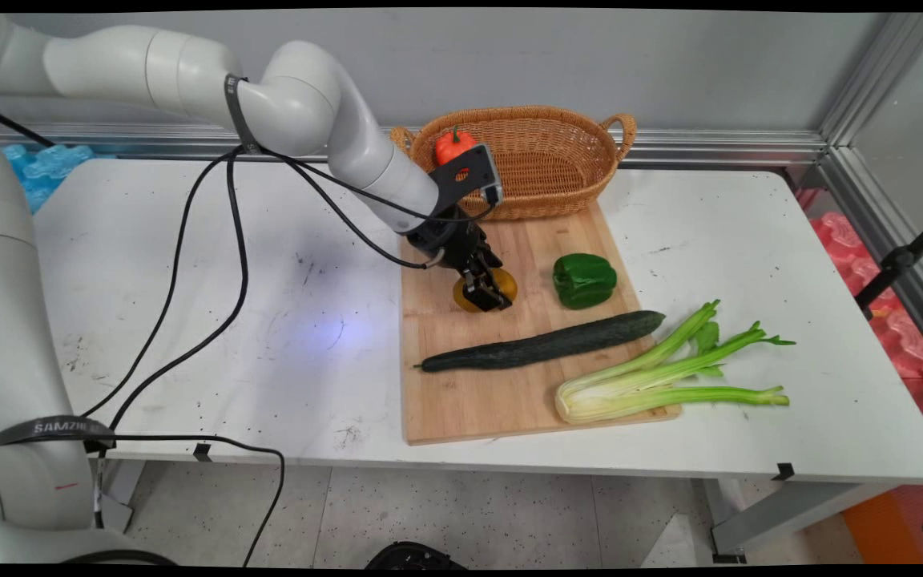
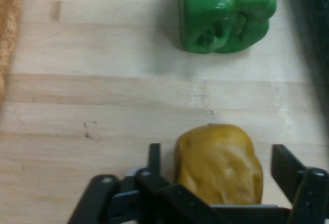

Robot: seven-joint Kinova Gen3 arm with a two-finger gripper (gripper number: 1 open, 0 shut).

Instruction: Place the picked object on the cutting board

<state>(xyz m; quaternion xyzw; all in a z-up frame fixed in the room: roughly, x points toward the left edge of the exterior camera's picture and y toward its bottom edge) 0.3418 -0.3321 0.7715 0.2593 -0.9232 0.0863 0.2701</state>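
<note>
My gripper (image 1: 487, 298) is low over the wooden cutting board (image 1: 461, 401), with a lumpy yellow-brown vegetable (image 1: 505, 282) between its fingers. In the hand view that yellow vegetable (image 2: 218, 162) sits between the two fingers (image 2: 285, 165) with a small gap on each side, so the gripper (image 2: 220, 157) is open around it. A green bell pepper (image 1: 584, 280) lies just to the right on the board, apart from the gripper; the hand view shows the green pepper (image 2: 226, 13) ahead.
A long dark cucumber (image 1: 542, 343) lies across the board, and a celery bunch (image 1: 654, 377) overhangs its right edge. A wicker basket (image 1: 558, 172) at the back holds a red-orange pepper (image 1: 453, 146). Black cables (image 1: 189, 320) hang left of the board.
</note>
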